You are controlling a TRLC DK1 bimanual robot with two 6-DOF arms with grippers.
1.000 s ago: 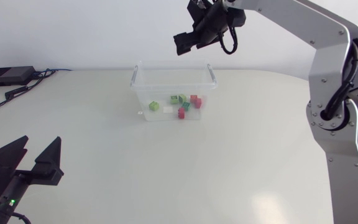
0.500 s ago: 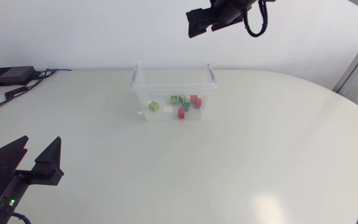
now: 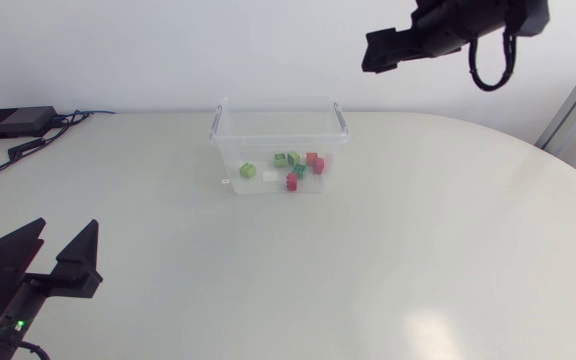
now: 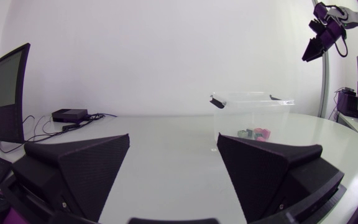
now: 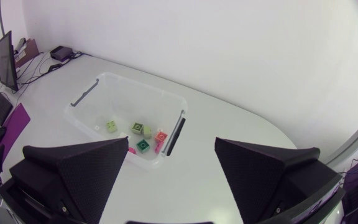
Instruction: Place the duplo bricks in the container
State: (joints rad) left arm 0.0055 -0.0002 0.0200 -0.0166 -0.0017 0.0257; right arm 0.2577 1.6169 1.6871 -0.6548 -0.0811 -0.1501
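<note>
A clear plastic container (image 3: pixel 230 150) stands at the table's far middle. Inside it lie several duplo bricks: a light green one (image 3: pixel 248 170), a darker green one (image 3: pixel 286 158), red ones (image 3: pixel 315 161) and a white one (image 3: pixel 270 176). My right gripper (image 3: pixel 373 52) hangs open and empty, high above the table and to the right of the container. Its wrist view looks down on the container (image 5: pixel 135 84) and the bricks (image 5: pixel 138 128) ahead of its fingers (image 5: pixel 73 168). My left gripper (image 3: pixel 53 252) rests open at the near left, far from the container (image 4: pixel 247 94).
A black box (image 3: pixel 13 122) with cables lies at the far left corner of the table. The table's curved edge runs along the right side.
My right gripper has swung to the right, from above the container to beyond its right side, and the arm's silver links have left the head view. The left arm and the bricks are as before.
</note>
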